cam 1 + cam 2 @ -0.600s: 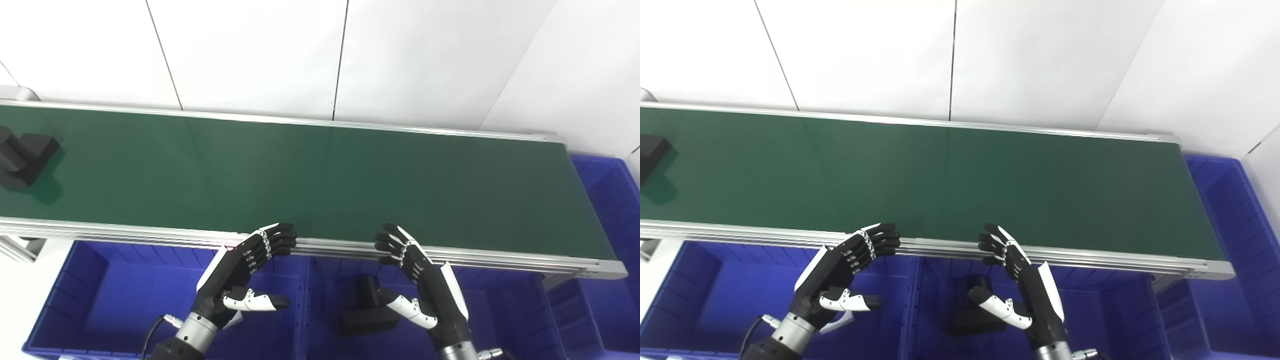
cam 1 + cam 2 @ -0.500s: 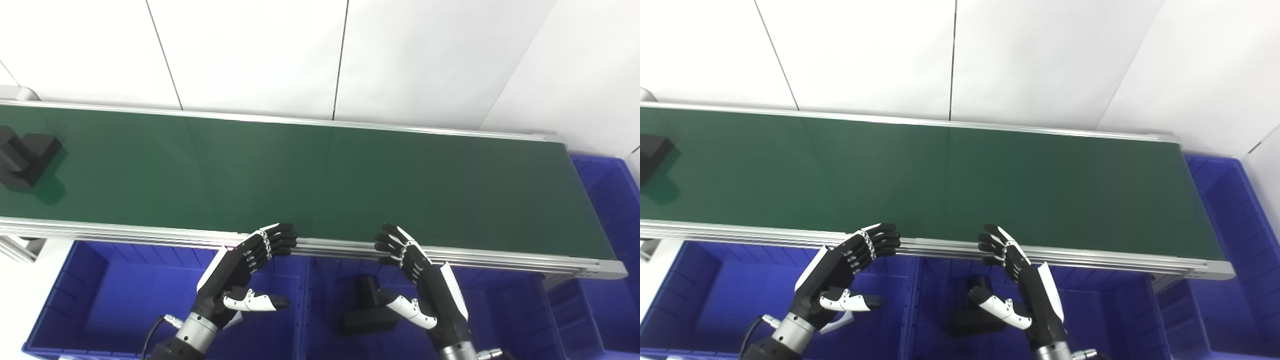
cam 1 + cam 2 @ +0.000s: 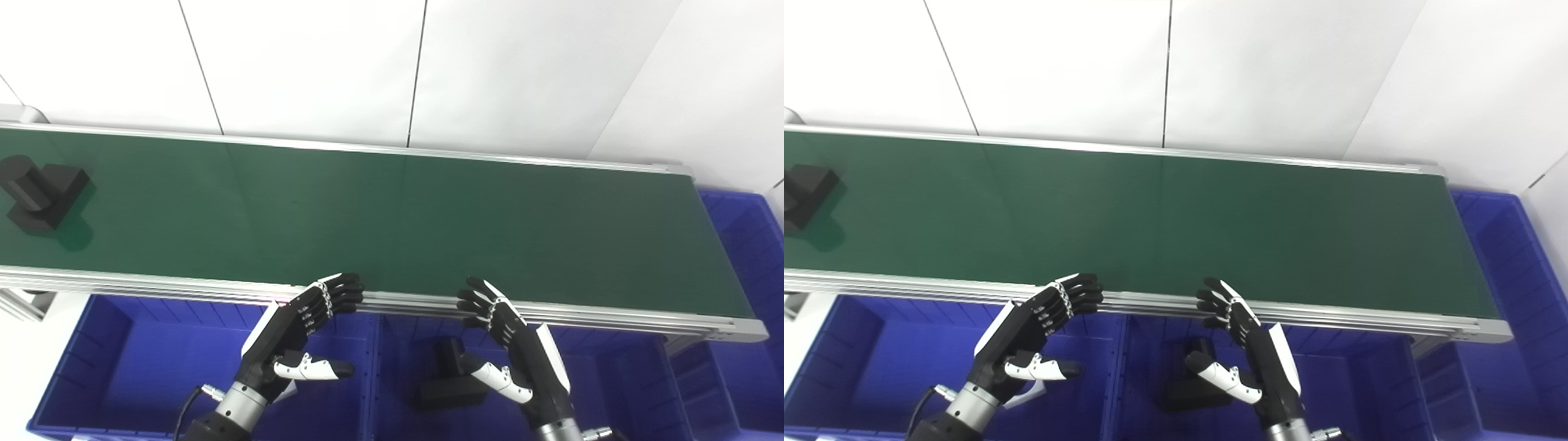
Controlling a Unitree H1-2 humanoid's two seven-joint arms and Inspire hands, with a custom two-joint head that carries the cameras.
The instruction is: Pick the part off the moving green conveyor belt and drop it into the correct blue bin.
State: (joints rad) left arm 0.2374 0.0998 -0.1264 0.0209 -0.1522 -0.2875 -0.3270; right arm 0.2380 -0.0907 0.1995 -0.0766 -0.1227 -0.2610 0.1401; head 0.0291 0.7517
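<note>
The black part (image 3: 43, 191) is seen way over at the left edge of the frame, sitting on the green conveyor belt (image 3: 392, 220), well apart from both hands. The left hand (image 3: 294, 334) and right hand (image 3: 514, 343) are held low at center, fingers spread, nothing gripped, above the blue bins (image 3: 122, 367). Another black part (image 3: 450, 383) is parked in the middle bin.

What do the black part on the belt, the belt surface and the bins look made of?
Black part: matte, likely moulded or printed plastic; no glints. Conveyor belt: smooth green sheet, probably rubber or PVC, faintly glossy, carrying a soft reflection beside the part. Blue bin: hard plastic, judging by its ribbed walls and even sheen.
</note>
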